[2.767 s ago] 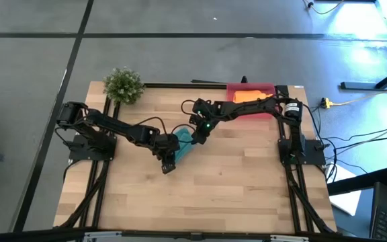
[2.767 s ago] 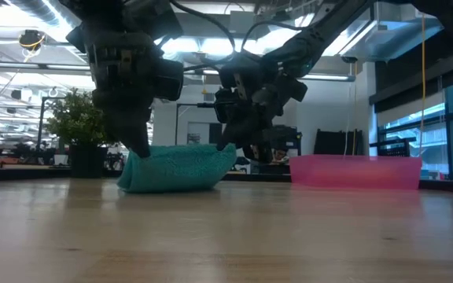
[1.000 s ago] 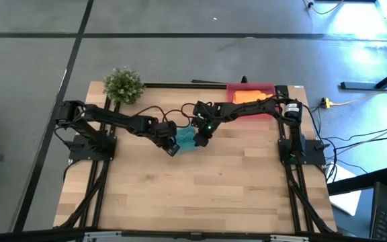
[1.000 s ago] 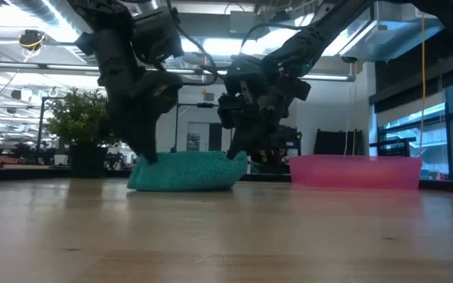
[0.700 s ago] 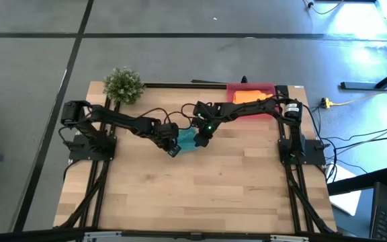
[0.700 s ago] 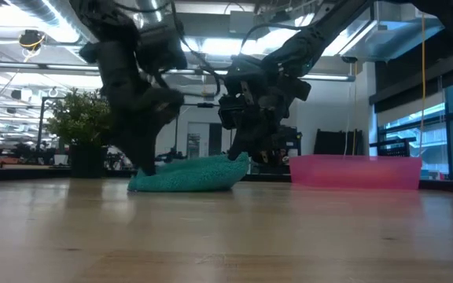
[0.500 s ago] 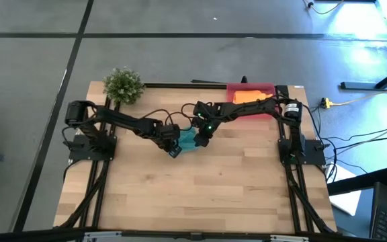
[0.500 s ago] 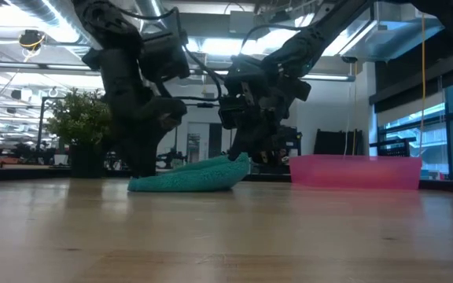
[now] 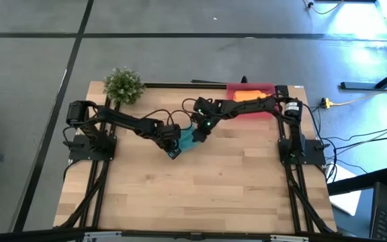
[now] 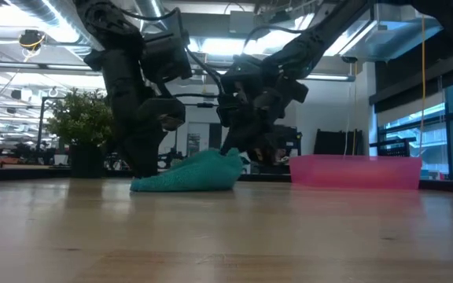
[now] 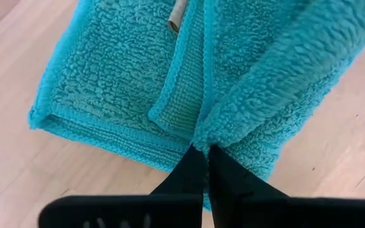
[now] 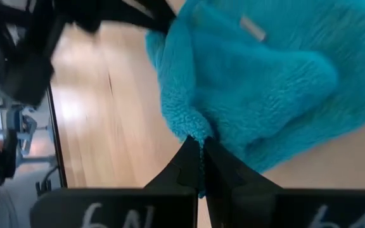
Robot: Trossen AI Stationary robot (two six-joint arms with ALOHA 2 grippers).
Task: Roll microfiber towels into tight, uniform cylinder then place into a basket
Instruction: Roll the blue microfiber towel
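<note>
Orange towel (image 9: 250, 96) partly behind right arm

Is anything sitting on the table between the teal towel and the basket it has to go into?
Nothing visible. The teal towel, pinched by the left gripper and right gripper, has only bare wood between it and the basket.

front: bare table (image 9: 207, 188) | back: plant (image 9: 123, 85), basket (image 9: 250, 89) (corners)

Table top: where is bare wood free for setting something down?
The whole near half of the table is bare. Crowded: the middle, where both grippers, left and right, pinch the teal towel; plant and basket fill the far corners.
</note>
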